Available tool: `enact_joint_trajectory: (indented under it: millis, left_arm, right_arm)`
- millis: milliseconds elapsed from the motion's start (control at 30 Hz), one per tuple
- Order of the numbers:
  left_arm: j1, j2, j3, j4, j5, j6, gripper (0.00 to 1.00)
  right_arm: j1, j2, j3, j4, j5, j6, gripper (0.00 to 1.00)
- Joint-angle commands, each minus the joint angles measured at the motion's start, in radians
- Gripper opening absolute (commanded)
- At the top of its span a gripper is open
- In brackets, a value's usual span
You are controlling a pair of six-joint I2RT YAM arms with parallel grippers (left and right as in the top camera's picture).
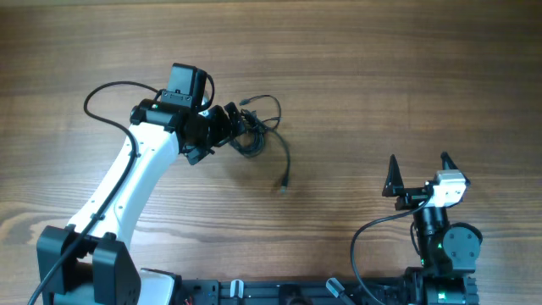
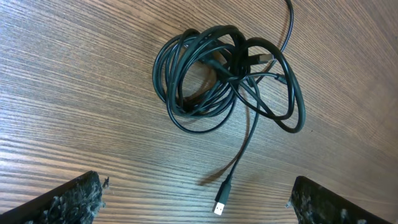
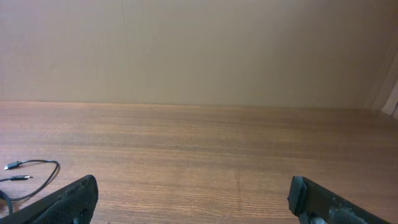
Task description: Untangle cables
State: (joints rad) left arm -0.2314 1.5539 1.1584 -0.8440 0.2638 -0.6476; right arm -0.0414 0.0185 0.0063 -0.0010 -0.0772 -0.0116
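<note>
Tangle of cables (image 1: 252,129) noted left of centre on the desk (image 1: 381,68), mid-depth. Several loops wound into one coil, crossed by further strands, with a loose tail running toward the near side and ending in a silvery plug (image 2: 220,206). Not yet separated.

Left tool (image 2: 199,200) hovering at the left edge of the coil and aimed down at it. Jaws spread fully wide, nothing held, no strand between them. Right tool (image 1: 419,167) at the near right, well apart from the coil, likewise fully spread and empty.

Step in hand judged as the first grasp by the left tool. Recommend taking the loose tail just behind the plug. Avoid closing on the coil body: risk of trapping several strands and tightening the knot. Lower with one strand only between the jaws, close, then draw away from the coil, low and slow. Bring the right tool across to pin the coil and prevent dragging of the whole bundle.
</note>
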Motion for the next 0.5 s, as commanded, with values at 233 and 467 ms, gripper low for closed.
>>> enact_joint_trajectory:
  millis: [233, 467]
  left_arm:
    - [-0.002, 0.0, -0.012, 0.003, 0.02, 0.016, 1.0]
    - [-0.002, 0.0, -0.012, -0.003, 0.021, 0.016, 1.0]
  right_arm:
    - [-0.004, -0.005, -0.001, 0.002, 0.01, 0.013, 1.0]
    - [-0.004, -0.005, -0.001, 0.002, 0.01, 0.014, 1.0]
